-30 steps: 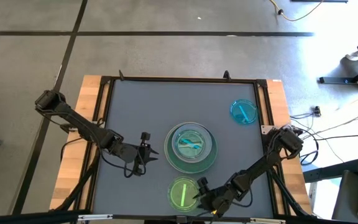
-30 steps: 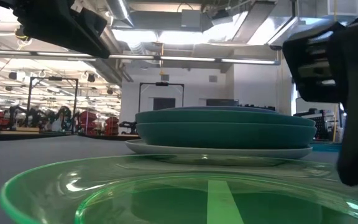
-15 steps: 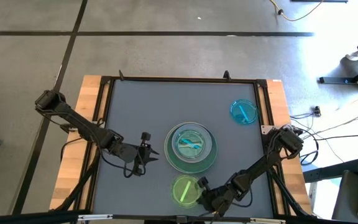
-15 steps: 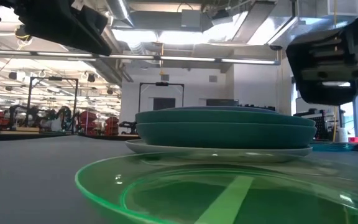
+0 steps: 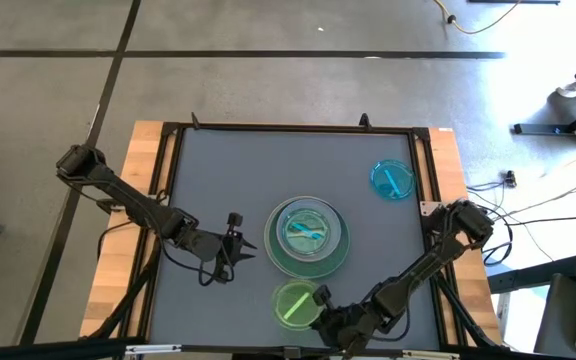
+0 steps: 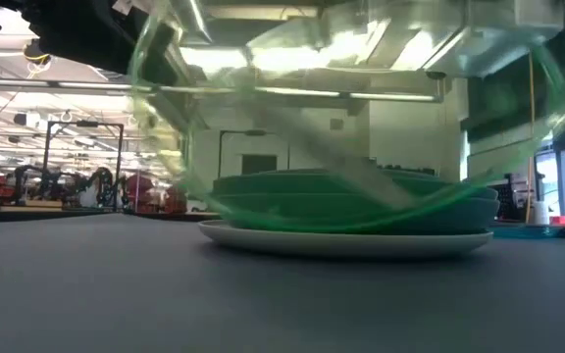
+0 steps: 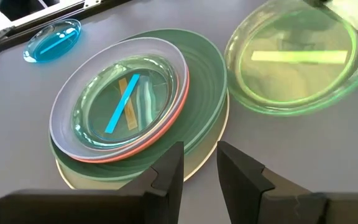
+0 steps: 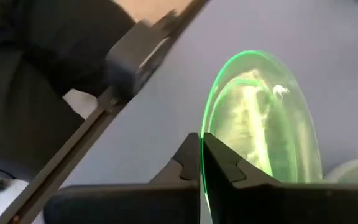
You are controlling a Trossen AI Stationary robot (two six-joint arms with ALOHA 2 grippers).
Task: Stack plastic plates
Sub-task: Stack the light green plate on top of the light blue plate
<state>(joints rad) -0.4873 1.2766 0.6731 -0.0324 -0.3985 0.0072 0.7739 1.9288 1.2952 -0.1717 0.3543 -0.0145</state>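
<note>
A stack of plastic plates (image 5: pixel 308 236) stands in the middle of the table, its cream bottom plate (image 6: pixel 346 241) resting on the grey surface; translucent small plates lie on top (image 7: pixel 124 102). A bright green translucent plate (image 5: pixel 294 304) hangs near the front edge, with my right gripper (image 5: pixel 320 298) shut on it. It also shows in the low view (image 6: pixel 351 108) and in the left wrist view (image 7: pixel 297 68). A cyan plate (image 5: pixel 392 179) lies flat at the far right. My left gripper (image 7: pixel 201 167) waits open, left of the stack. My right gripper pinches the green plate's rim (image 8: pixel 205 127) between its two fingers, on the side of the plate toward the table's right edge. The fingers come in low from the near right. The plate is lifted clear of the table and tilted (image 6: pixel 263 167).
A black frame (image 5: pixel 288 128) runs around the grey table top, with wooden borders outside it. Bare grey surface lies at the far left and behind the stack. My left arm (image 5: pixel 138 205) reaches in from the left side.
My right gripper has shut on the green plate's rim and gone up. The plate, which lay flat on the table near the front edge, is now lifted clear and tipped, and has shifted slightly toward the stack.
</note>
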